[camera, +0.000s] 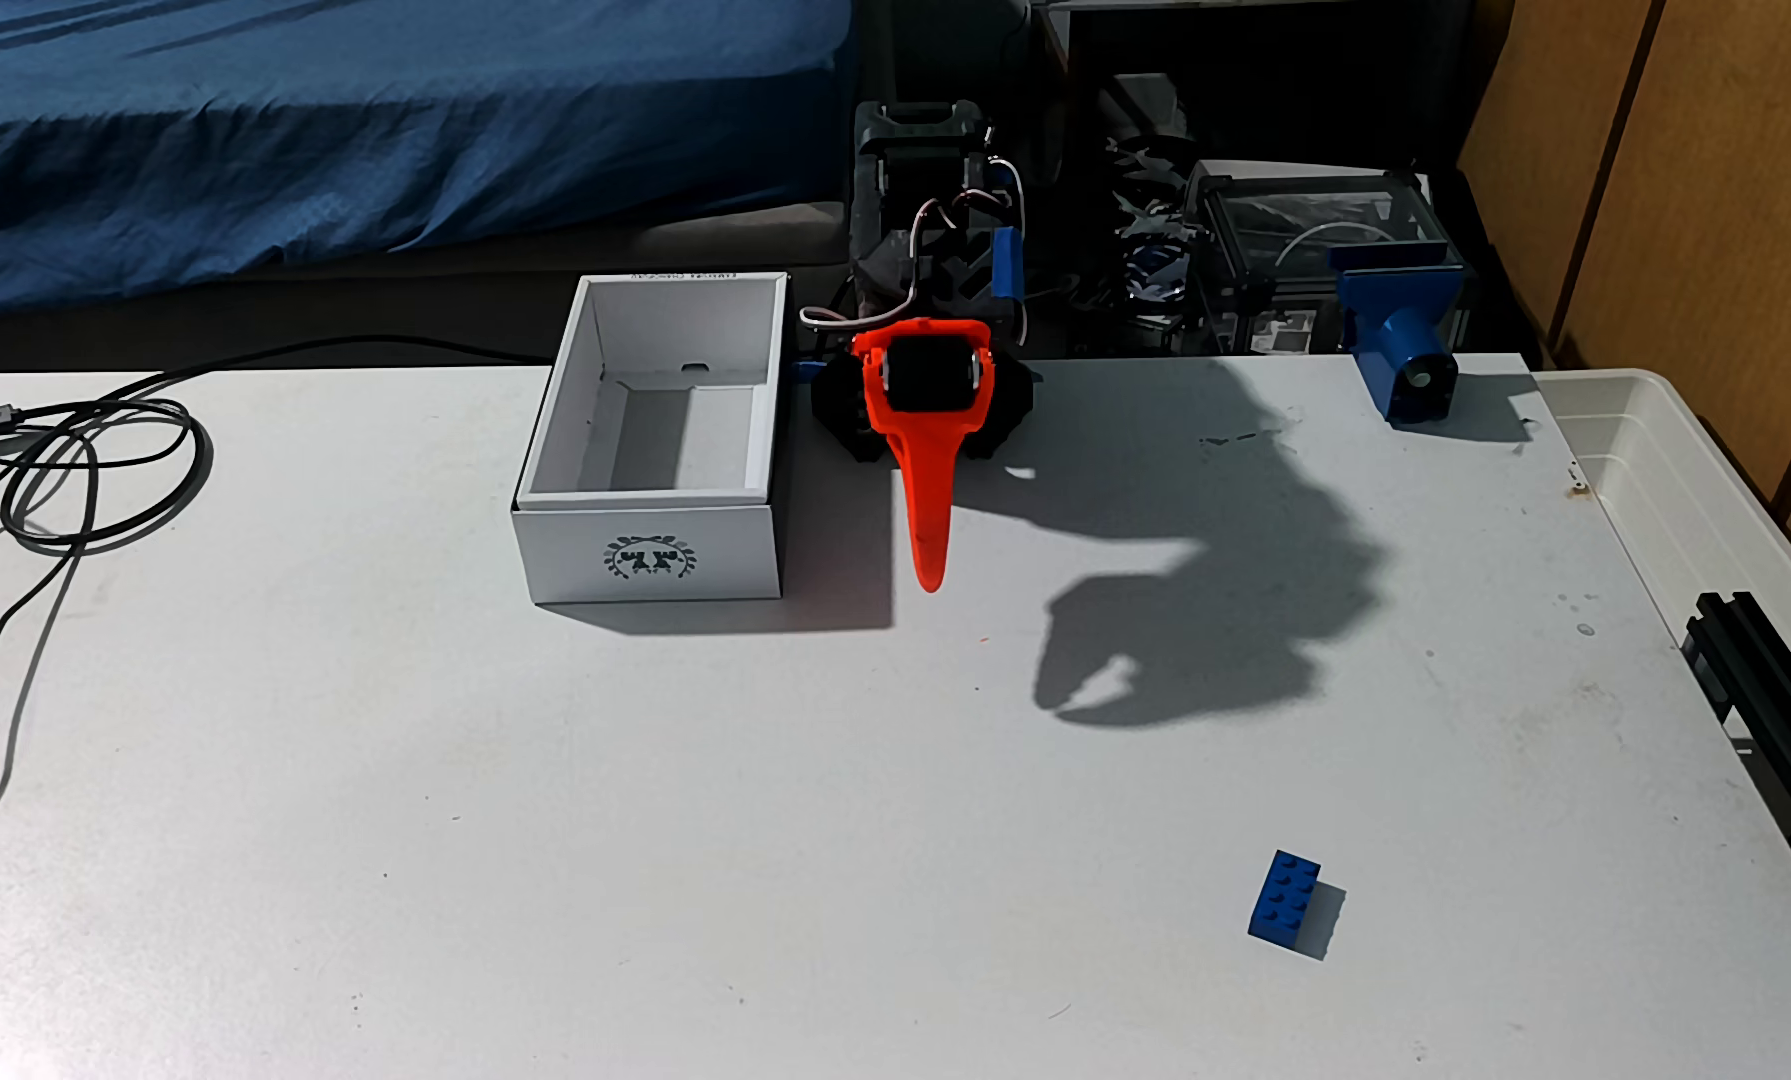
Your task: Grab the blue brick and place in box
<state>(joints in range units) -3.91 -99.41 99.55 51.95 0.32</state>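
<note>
The blue brick (pixel 1286 899) lies studs up on the white table, near the front right, far from everything else. The white box (pixel 652 540) stands open-topped at the back centre-left, its wreath emblem facing the camera, and it looks empty. My gripper (pixel 929 579) hangs just right of the box, its orange finger (pixel 922 488) pointing down towards the table. The other finger is hidden behind it. Its shadow on the table shows the two tips meeting. Nothing is held. The brick is well to the right and forward of the gripper.
A coiled black cable (pixel 91 467) lies at the left. A blue clamp-like part (pixel 1400 343) sits at the back right edge. A translucent tub (pixel 1691 488) and a black rail (pixel 1774 675) border the right side.
</note>
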